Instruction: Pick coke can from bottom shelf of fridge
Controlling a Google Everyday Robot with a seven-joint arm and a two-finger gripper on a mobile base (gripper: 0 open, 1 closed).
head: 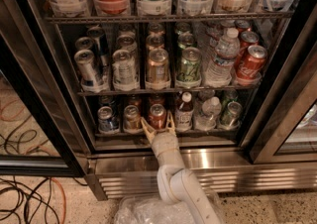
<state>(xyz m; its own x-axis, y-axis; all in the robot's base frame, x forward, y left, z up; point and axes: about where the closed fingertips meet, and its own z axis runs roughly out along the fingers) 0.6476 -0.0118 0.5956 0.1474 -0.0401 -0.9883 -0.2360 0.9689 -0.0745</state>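
Where the bottom shelf (210,131) of the fridge (257,167) runs across the lower middle of the frame, a blue can (105,119) comes first on the left. Next is a brown can (132,118), then the coke can (157,113), then a small bottle (184,111). The coke can stands straight up. The pincer (157,120) reaches in from below, spread wide, with one finger on each side of the can. I think a squeeze comes next.

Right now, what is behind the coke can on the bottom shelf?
A second can shows its top behind the coke can, in the same lane; its body and label are covered. The open claw straddles the coke can at the front edge of the bottom shelf.
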